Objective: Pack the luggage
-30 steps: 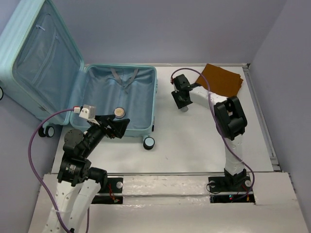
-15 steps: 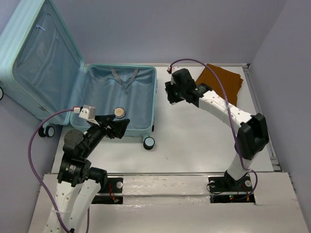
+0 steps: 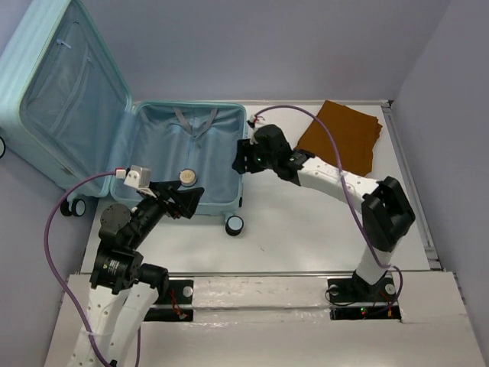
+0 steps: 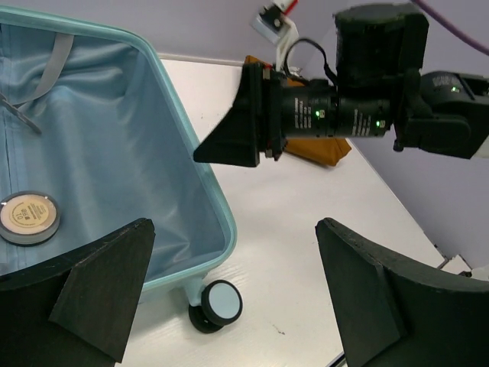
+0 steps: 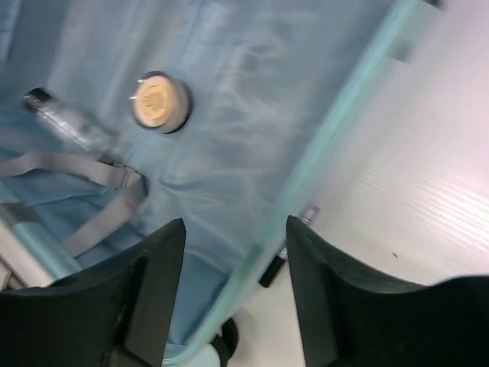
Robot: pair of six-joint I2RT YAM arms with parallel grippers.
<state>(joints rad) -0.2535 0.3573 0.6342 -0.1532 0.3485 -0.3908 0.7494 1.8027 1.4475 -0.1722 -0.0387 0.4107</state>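
Luggage (image 3: 218, 164) lies open at the worktop's far-left corner, its right wall running near-to-far straight ahead of the right gripper (image 3: 244, 157), jaws spread; left gripper (image 3: 187, 200) gapes empty.

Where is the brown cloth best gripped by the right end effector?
Likely the corner nearest the luggage, pinched from above: the brown cloth lies flat on the table, so only an edge offers purchase, and that corner lies closest to the right end effector.

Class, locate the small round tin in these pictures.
Top view, left side: the tin lies in the open luggage, near its front wall, just beyond the left hand.
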